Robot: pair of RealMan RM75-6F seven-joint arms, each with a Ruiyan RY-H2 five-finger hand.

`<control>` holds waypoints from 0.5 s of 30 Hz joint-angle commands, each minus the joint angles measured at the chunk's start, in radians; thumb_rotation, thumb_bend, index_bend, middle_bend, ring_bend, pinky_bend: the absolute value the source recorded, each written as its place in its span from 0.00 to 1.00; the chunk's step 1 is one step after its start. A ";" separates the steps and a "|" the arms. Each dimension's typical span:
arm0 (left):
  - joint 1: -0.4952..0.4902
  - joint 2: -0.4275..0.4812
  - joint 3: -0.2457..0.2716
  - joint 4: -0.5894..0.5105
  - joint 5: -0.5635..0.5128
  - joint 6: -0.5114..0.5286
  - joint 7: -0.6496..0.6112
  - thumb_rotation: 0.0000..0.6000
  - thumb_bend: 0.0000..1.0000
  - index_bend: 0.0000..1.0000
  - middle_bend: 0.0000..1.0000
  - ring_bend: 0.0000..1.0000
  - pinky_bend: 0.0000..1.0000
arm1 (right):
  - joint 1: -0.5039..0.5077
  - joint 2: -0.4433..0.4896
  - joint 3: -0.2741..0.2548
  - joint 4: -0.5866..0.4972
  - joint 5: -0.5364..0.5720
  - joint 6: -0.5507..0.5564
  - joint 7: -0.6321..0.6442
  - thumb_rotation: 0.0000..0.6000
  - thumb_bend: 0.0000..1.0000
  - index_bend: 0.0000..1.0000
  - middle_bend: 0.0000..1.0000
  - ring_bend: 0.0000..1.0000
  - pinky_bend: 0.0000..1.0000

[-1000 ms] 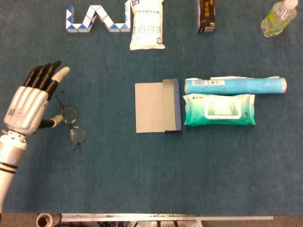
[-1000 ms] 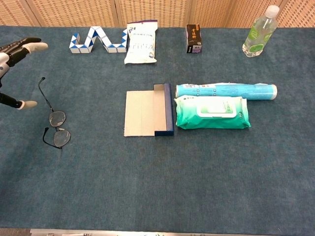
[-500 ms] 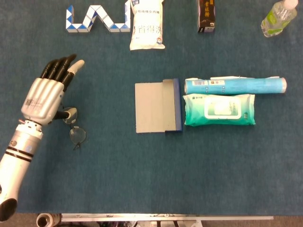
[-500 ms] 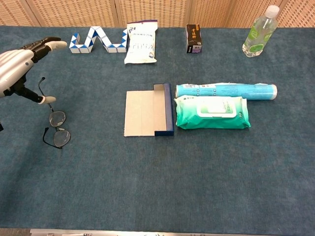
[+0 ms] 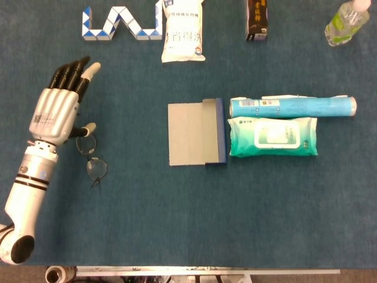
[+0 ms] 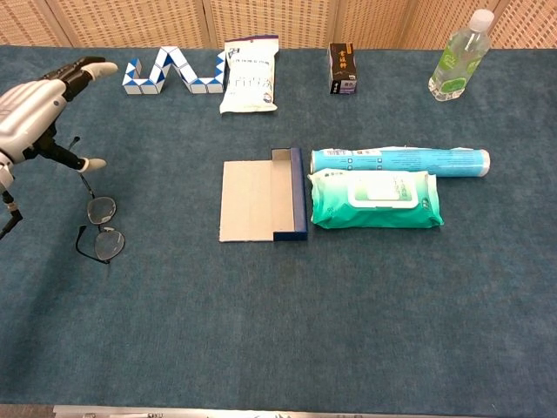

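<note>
My left hand [image 5: 59, 109] [image 6: 39, 100] hovers flat over the left side of the blue table, fingers stretched out and apart, thumb pointing right, holding nothing. Just right of and below it lies a pair of black-rimmed glasses [image 5: 91, 156] [image 6: 98, 226], one temple partly hidden under the hand in the head view. The thumb tip is above the glasses' upper lens, apart from it in the chest view. My right hand shows in neither view.
A grey and blue open box [image 5: 197, 133] lies mid-table, with a teal tube [image 5: 291, 107] and wet-wipes pack [image 5: 273, 137] to its right. Along the far edge: a blue-white snake puzzle [image 5: 121, 25], white bag [image 5: 183, 32], dark carton [image 5: 257, 20], green-labelled bottle [image 5: 347, 22].
My left hand has moved forward and to the right over the glasses, then slightly further forward, staying spread. The glasses and other things have not moved.
</note>
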 commanded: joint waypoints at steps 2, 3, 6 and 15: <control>-0.005 -0.025 -0.009 0.037 -0.021 0.006 0.013 1.00 0.03 0.00 0.00 0.00 0.06 | -0.001 0.000 0.000 0.000 0.000 0.001 0.000 1.00 0.37 0.70 0.63 0.51 0.52; -0.005 -0.029 -0.010 0.043 -0.025 0.006 0.014 1.00 0.03 0.00 0.00 0.00 0.06 | 0.000 0.000 0.001 0.000 0.000 0.001 0.000 1.00 0.37 0.70 0.63 0.51 0.52; -0.006 -0.046 -0.019 0.064 -0.042 0.010 0.012 1.00 0.03 0.00 0.00 0.00 0.06 | 0.000 0.000 0.001 0.000 0.000 -0.001 0.000 1.00 0.37 0.70 0.63 0.51 0.52; -0.005 -0.090 -0.038 0.130 -0.084 0.028 0.026 1.00 0.03 0.00 0.00 0.00 0.06 | -0.001 0.001 0.003 0.001 0.004 0.000 0.003 1.00 0.37 0.70 0.63 0.51 0.52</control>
